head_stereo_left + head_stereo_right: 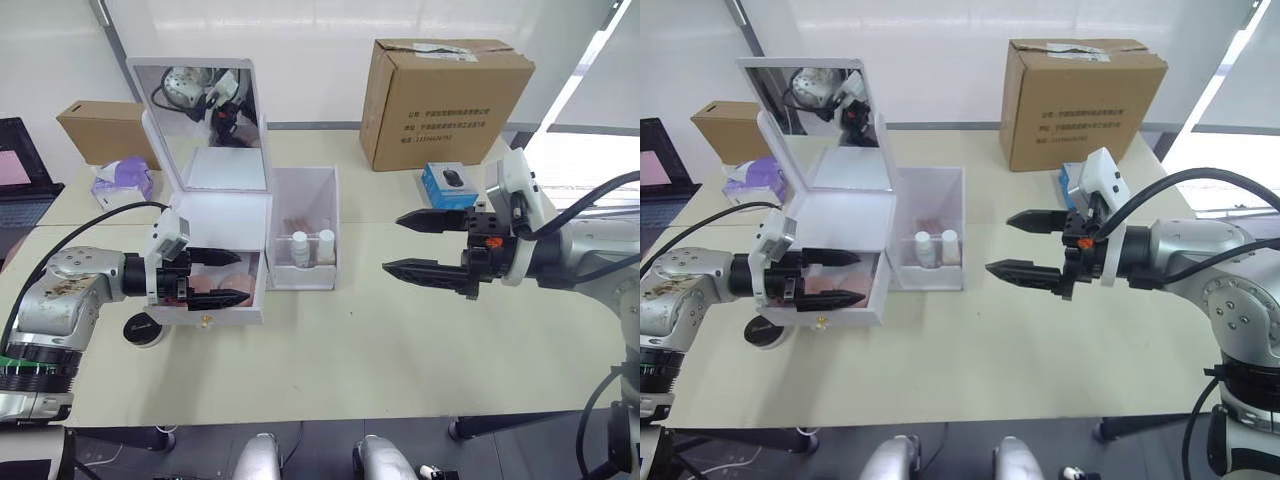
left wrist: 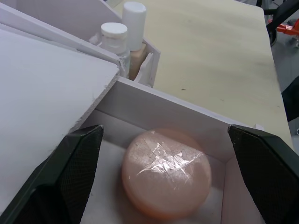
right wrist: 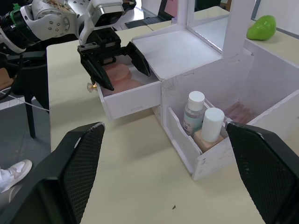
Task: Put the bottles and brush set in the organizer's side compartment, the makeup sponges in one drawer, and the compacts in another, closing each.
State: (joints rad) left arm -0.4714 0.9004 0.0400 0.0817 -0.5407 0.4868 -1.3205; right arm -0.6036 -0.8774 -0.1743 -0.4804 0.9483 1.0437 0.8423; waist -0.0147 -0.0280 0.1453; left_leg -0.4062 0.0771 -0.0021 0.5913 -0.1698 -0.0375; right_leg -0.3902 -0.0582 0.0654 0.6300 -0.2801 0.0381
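The white organizer stands with its mirror lid up and one drawer pulled out. A peach-pink makeup sponge lies in that drawer, and my left gripper hangs open just above it, holding nothing. Both bottles stand upright at the front of the translucent side compartment, with the pink-handled brush set behind them. One black-lidded compact rests on the table beside my left wrist. My right gripper is open and empty above the table, to the right of the organizer.
A large cardboard box stands at the back right, with a small blue box in front of it. At the back left are a smaller cardboard box and a purple tissue pack. A laptop sits at the far left.
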